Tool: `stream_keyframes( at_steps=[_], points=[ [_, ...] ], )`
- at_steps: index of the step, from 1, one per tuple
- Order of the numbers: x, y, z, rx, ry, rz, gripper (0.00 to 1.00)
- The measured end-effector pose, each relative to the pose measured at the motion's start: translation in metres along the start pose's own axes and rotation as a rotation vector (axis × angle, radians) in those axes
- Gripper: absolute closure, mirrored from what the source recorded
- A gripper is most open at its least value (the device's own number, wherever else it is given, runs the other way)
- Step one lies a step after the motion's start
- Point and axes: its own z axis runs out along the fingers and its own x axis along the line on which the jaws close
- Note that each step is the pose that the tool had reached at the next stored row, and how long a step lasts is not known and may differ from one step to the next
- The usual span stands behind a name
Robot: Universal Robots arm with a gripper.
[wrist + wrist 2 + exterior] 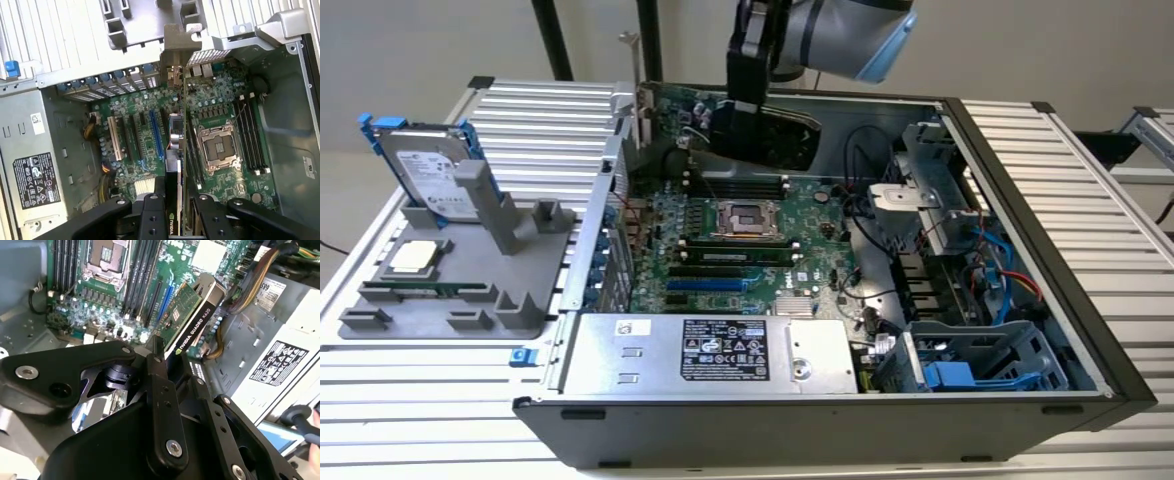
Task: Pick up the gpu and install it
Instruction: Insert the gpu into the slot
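one black pincer [162,357], as i read it, grips the flat green-and-black gpu card [192,315] on edge over the green motherboard [660,225] inside the open dark computer case [787,440].

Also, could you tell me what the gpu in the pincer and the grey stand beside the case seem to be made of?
The gpu: a green circuit-board face and a black shroud that looks like smooth plastic. The grey stand: even, matte grey with blocky moulded shapes, so probably plastic, though painted metal cannot be ruled out.
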Motion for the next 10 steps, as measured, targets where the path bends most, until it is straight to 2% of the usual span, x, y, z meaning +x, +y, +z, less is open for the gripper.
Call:
stream_keyframes(
  at_steps=[10],
  points=[
    [0.0, 0.0, -0.0003, 0.0009, 0.0064, -0.113, 1.0]
  ],
)
